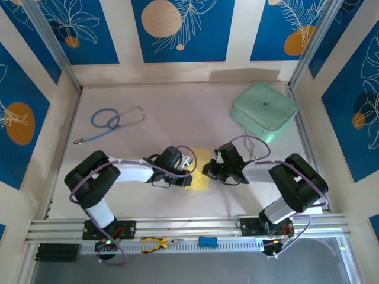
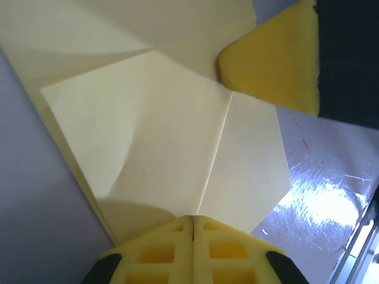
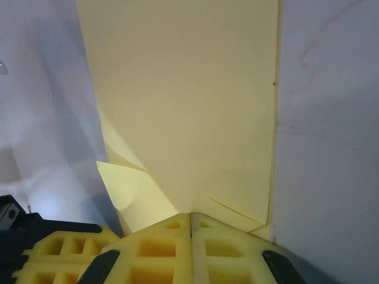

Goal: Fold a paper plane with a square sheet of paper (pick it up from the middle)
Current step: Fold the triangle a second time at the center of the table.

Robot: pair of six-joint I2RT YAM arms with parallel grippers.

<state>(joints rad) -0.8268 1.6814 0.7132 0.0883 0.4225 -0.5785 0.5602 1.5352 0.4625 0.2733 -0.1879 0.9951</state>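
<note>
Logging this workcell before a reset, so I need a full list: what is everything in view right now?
sheet of paper: 1, pale yellow, partly folded, table centre between the two grippers
case: 1, mint green, rounded, far right of the table
stethoscope: 1, blue tubing with grey parts, far left of the table
pliers: 1, yellow handles, on the front rail
small blue object: 1, blue, on the front rail right of the pliers
table: 1, pale, under everything
left gripper: 1, yellow fingers, closed, tips at the paper
right gripper: 1, yellow fingers, closed, tips at the paper
</note>
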